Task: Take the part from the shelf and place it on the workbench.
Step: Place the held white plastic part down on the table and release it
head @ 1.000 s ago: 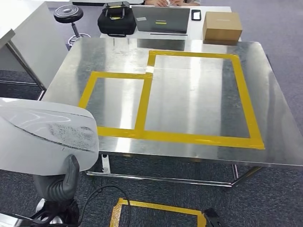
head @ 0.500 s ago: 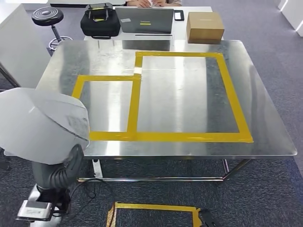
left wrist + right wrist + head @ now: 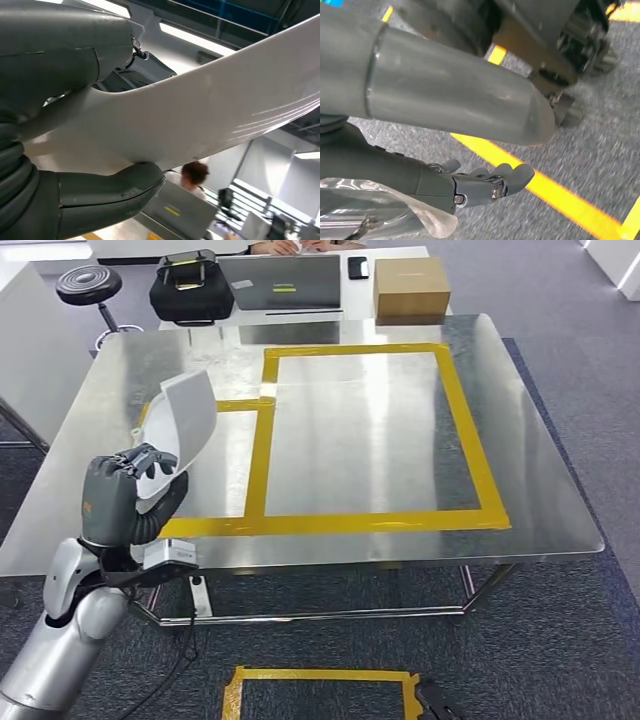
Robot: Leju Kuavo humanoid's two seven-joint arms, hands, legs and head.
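Your left hand (image 3: pixel 124 495) has the part (image 3: pixel 180 425) in its grip, fingers over the top edge and the thick thumb under it. The left wrist view (image 3: pixel 56 165) confirms it: thumb pressed against the underside of the white shell (image 3: pixel 211 115), dark fingers clamped on the other face. The part is a curved white panel, standing up out of the hand and tilted toward the table, hanging over the left part of the workbench (image 3: pixel 543 470), about midway between its near and far edges. From the head view you can't tell whether its far edge touches the steel or floats just above it.

Your right hand (image 3: pixel 482 185) hangs low over the grey carpet (image 3: pixel 584 150), fingers loosely curled together, thumb apart from them, nothing in it. A yellow floor line (image 3: pixel 554 195) runs beneath it.

Moving outward: the bench top is bare steel marked with yellow tape (image 3: pixel 260 470), a small box on the left and a big one on the right sharing one strip. The part sits above the left edge of the small box.

Beyond the bench, on a white table, there's a black bag (image 3: pixel 189 290), a laptop (image 3: pixel 287 285), a phone (image 3: pixel 358 267) and a cardboard box (image 3: pixel 411 290). A black stool (image 3: pixel 84 285) stands at far left. A person's hands (image 3: pixel 275 246) rest behind the laptop.
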